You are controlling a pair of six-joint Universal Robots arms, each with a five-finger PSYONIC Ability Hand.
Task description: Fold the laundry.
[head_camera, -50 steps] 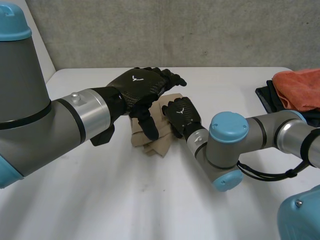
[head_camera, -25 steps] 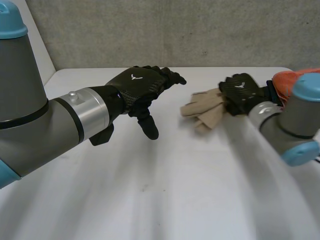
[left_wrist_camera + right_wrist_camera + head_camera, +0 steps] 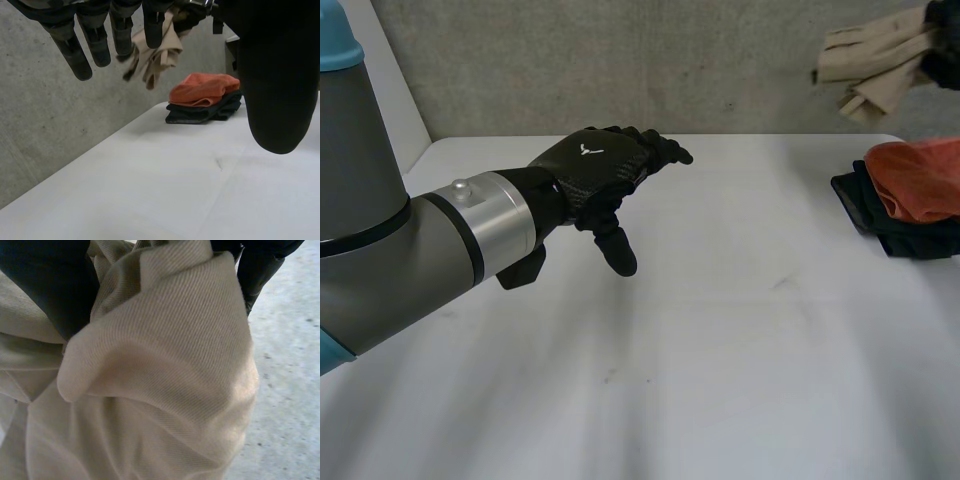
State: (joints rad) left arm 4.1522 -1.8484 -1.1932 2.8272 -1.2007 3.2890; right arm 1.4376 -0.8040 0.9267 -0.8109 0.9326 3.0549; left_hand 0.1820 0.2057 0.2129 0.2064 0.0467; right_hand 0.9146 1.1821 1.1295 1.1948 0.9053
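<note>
My right hand (image 3: 945, 45) is raised high at the far right, above the table's right end, shut on a crumpled beige cloth (image 3: 870, 60) that hangs from it in the air. In the right wrist view the beige cloth (image 3: 150, 380) bunches up against the palm, with the dark fingers (image 3: 45, 280) curled round its folds. My left hand (image 3: 600, 175) hovers open over the middle-left of the white table (image 3: 720, 350), fingers straight and holding nothing. Past the left hand's fingers (image 3: 100, 40), the beige cloth (image 3: 155, 55) dangles above the pile.
A folded pile sits at the table's right edge: an orange cloth (image 3: 915, 175) on top of black cloths (image 3: 880, 220). From the left wrist the orange cloth (image 3: 202, 90) and the black ones (image 3: 200, 111) lie beyond the fingertips. A grey wall (image 3: 670, 60) stands behind the table.
My right hand has lifted the beige cloth off the middle of the table and swung it up and to the right, above the pile. The left hand has stayed put.
</note>
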